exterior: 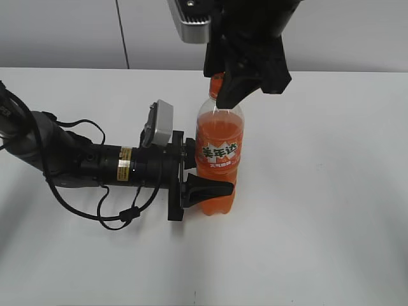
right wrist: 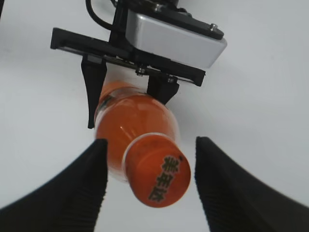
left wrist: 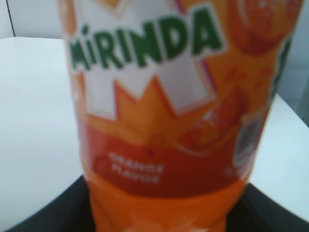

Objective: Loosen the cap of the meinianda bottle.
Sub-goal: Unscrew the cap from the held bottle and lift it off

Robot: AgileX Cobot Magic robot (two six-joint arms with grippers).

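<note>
Orange cap [right wrist: 161, 178] between spread right jaws, untouched; left jaws clenched around meinianda bottle [exterior: 218, 162]

The left arm [exterior: 76, 162] is matte black and tubular, with a yellow sticker band and loose black cables looping beneath it. A silver-grey camera box [exterior: 159, 122] sits just behind its black left claw [exterior: 207, 172]. The right claw [right wrist: 149, 186] has black, tapered fingers [right wrist: 227, 188] under another silver box [exterior: 191, 19].

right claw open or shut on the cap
Open. In the right wrist view the right claw has its fingers on either side of the cap, with visible gaps, not touching it.
</note>
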